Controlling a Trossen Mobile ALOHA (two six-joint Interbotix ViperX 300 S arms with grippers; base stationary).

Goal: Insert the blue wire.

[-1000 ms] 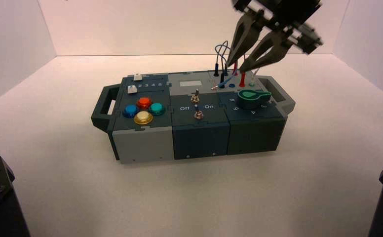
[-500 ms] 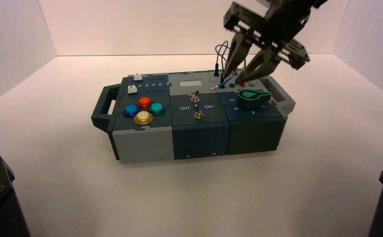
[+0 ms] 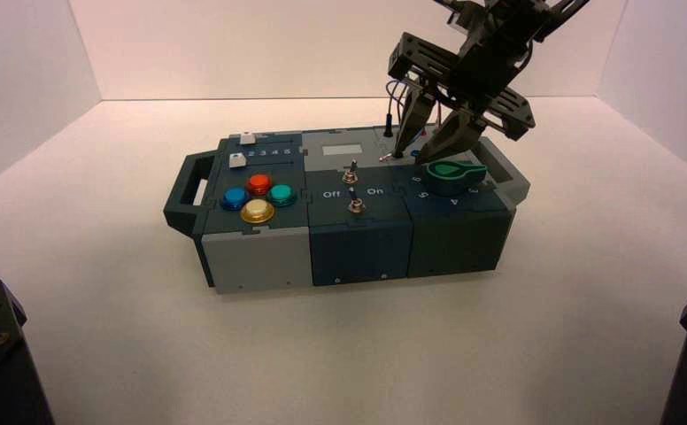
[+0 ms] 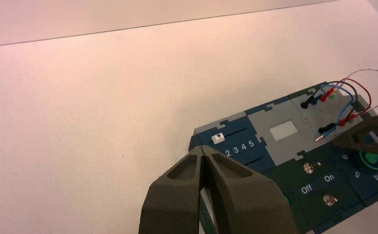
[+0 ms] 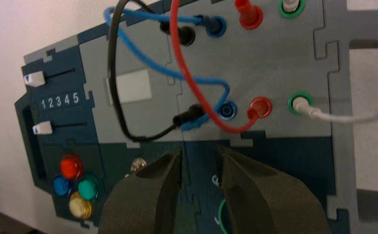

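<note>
1. The right gripper (image 5: pixel 199 152) hangs over the box's (image 3: pixel 256 261) right part, near the green knob (image 3: pixel 446 177); its jaws stand wide, with nothing between them.
2. Just ahead, the blue wire (image 5: pixel 150 61) has one plug in the far blue socket (image 5: pixel 216 27). Its loose blue banana plug (image 4: pixel 328 132) lies beside the black wire's (image 5: pixel 111 73) near plug, close to the open near blue socket (image 5: pixel 227 110).
3. The red wire (image 5: pixel 187 73) and white wire (image 5: pixel 352 118) loop nearby.
4. Farther off, the left gripper (image 4: pixel 202 148) idles by the box's left side, jaws together.
</note>
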